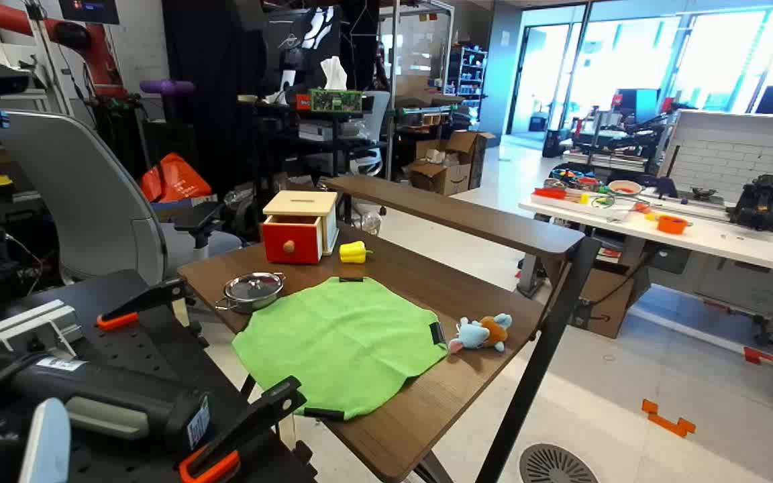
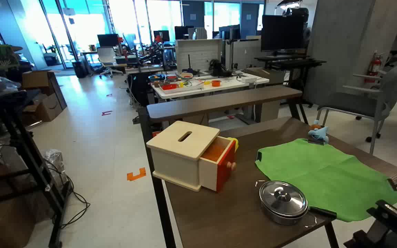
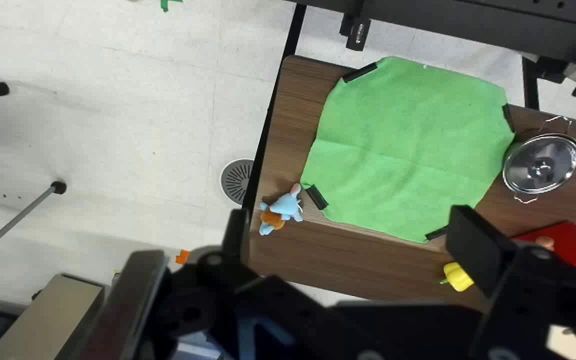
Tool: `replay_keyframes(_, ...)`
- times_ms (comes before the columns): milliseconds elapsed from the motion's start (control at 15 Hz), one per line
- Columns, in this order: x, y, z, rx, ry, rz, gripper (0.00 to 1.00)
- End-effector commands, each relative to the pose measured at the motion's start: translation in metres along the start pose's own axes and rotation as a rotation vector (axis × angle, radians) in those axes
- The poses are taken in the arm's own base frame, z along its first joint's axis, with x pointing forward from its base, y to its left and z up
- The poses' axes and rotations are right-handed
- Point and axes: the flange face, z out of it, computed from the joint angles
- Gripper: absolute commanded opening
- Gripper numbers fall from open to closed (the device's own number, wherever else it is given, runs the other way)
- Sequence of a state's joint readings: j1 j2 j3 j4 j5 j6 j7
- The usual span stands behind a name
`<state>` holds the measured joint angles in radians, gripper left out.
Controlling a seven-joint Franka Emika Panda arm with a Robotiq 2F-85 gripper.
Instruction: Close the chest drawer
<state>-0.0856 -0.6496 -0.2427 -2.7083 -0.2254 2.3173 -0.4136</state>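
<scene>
Brown table [image 2: 234,203], red-fronted drawer [image 2: 221,174] open, interior [image 2: 215,151] hidden in wrist view, end effector [image 3: 348,222] gaping

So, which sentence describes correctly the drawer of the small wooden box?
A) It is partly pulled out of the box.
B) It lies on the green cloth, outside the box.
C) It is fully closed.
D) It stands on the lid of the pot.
A: in both exterior views the drawer sticks out of the box, with its red front away from the box and its inside visible behind it.
</scene>
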Motion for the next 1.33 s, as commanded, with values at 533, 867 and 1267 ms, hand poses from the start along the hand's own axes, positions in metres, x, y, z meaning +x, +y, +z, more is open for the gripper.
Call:
replay_keyframes(533, 0.046, -0.041, 0.058, 0.037, -0.035, -0.124, 1.0)
replay_keyframes(867, 0.073, -0.107, 0.132, 0.079, -0.096, -0.241, 1.0)
replay_keyframes(1267, 0.095, -0.194, 0.222, 0.103, -0.162, -0.35, 1.0)
